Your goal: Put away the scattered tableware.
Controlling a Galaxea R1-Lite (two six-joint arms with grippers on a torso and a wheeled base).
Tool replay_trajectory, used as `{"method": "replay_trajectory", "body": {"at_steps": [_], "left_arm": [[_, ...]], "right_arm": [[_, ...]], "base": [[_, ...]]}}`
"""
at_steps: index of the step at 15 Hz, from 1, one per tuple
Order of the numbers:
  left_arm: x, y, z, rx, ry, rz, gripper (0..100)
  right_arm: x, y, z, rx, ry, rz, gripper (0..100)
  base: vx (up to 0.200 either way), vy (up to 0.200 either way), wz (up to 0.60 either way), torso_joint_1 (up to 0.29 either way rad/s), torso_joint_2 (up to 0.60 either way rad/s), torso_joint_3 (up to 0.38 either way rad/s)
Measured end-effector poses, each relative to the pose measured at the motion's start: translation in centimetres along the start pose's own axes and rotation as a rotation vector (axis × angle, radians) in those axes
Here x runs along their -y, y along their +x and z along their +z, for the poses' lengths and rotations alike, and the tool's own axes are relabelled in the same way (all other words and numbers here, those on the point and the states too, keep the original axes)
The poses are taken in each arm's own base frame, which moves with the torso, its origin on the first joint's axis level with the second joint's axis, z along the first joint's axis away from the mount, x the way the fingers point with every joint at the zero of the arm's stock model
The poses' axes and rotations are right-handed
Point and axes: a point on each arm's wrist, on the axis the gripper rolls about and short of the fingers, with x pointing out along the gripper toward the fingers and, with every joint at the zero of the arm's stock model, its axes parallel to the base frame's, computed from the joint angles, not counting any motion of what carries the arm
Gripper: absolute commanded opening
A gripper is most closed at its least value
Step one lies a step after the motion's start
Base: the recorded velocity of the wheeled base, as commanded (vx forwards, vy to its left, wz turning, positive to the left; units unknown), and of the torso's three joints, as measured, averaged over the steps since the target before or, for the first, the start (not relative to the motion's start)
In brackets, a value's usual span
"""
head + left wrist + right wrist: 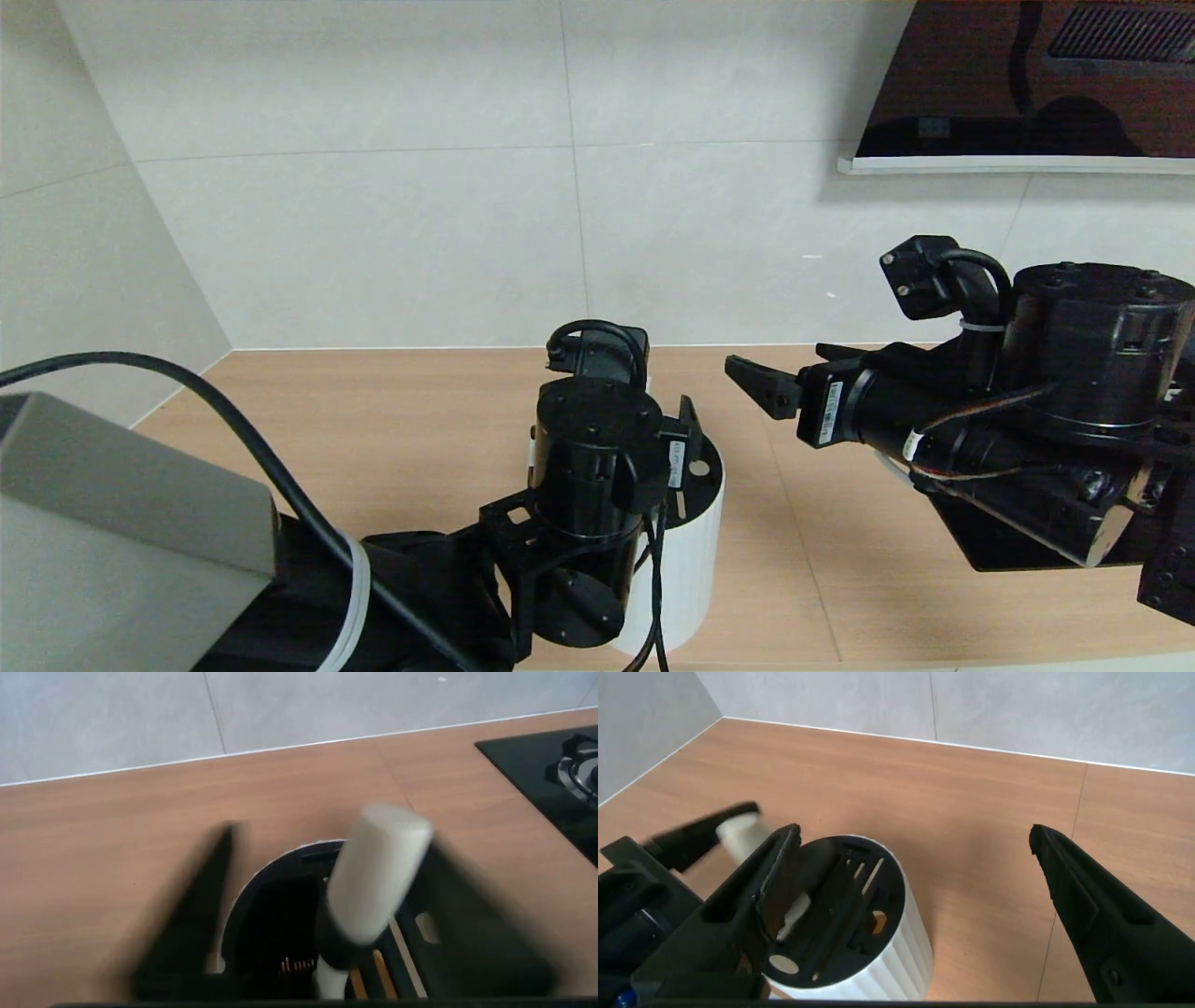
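Note:
A white ribbed utensil holder (693, 551) with a black slotted insert stands on the wooden counter (392, 420). My left gripper (668, 455) hangs directly over the holder's mouth. Its fingers are open on either side of a white-handled utensil (378, 873) that stands upright in the holder (280, 855); neither finger touches the handle. My right gripper (782, 370) is open and empty, held above the counter just right of the holder. From the right wrist, the holder (898, 943) sits below and between the open fingers (1092, 910), with the white handle (738, 831) beside it.
A black cooktop (551, 756) is set into the counter to the right of the holder, beneath my right arm (1008, 551). A dark range hood (1027, 84) hangs at upper right. Tiled walls close the back and left. Bare counter lies left of the holder.

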Motion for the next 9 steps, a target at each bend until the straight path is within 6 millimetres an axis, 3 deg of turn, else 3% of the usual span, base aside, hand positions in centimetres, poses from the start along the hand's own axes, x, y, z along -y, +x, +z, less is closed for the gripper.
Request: {"method": "replay_trajectory", "body": {"at_steps": [6, 9], "left_arm": [[-0.2, -0.4, 0.3, 0.005, -0.003, -0.004, 100], [-1.1, -1.7, 2.8, 0.053, -0.052, -0.034, 100]], "right_arm": [[0.0, 0.0, 0.0, 0.001, 0.000, -0.001, 100], [0.2, -0.1, 0.2, 0.008, 0.002, -0.005, 100]], "base": [[0.000, 0.000, 0.00, 0.000, 0.00, 0.000], [0.000, 0.000, 0.00, 0.000, 0.00, 0.000]]}}
